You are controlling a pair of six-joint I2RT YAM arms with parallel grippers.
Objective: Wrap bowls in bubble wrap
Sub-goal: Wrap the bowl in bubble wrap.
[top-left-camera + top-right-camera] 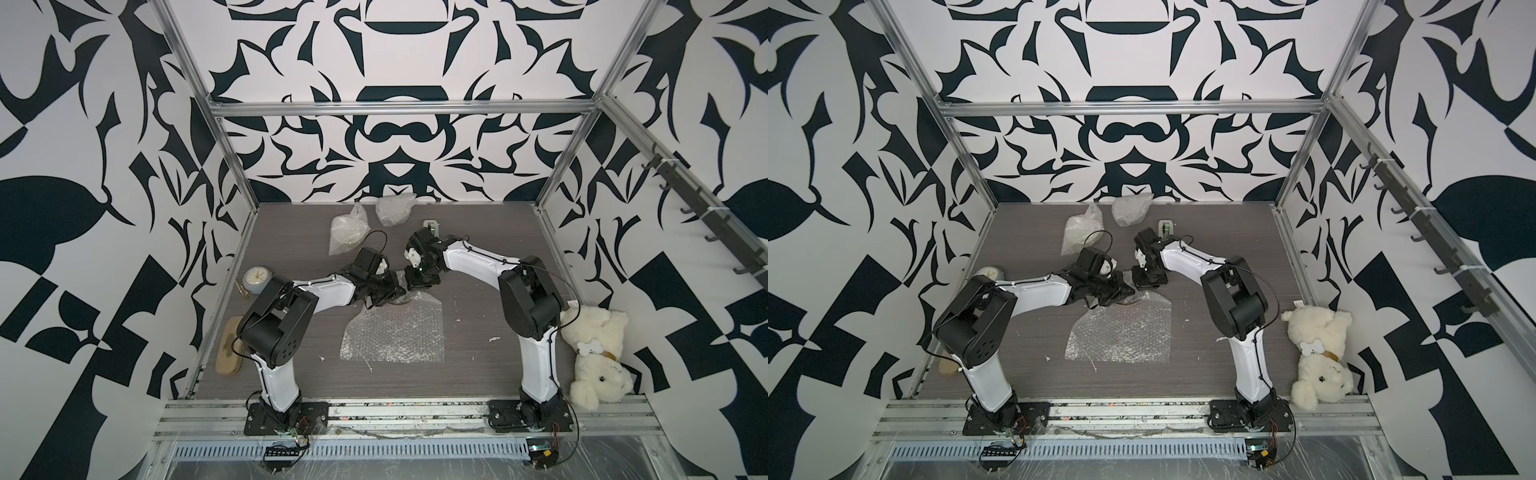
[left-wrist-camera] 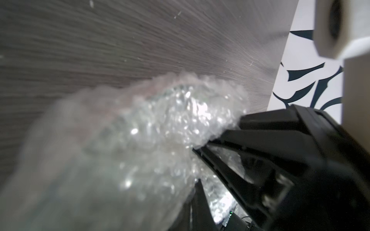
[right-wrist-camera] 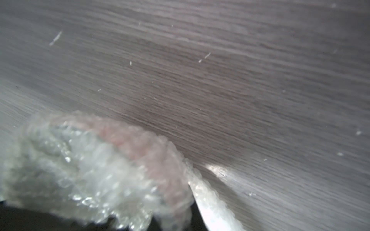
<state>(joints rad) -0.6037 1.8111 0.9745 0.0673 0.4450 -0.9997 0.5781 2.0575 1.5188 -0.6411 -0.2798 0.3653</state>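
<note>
Item: bubble wrap sheet (image 1: 395,332), lying mid-table, far edge bunching over a barely visible bowl (image 1: 406,300). Left gripper (image 1: 395,291) is pinching the film. Right gripper (image 1: 410,286): grip unclear. Advisable: pulling taut while tucking under.

The table (image 1: 478,257) is grey wood-grain. Walls (image 1: 399,137) are white with bold black swirling shapes. The wrap (image 1: 395,332) is clear and glinting, the teddy (image 1: 594,332) cream, the arms (image 1: 538,365) white with black joints.
</note>
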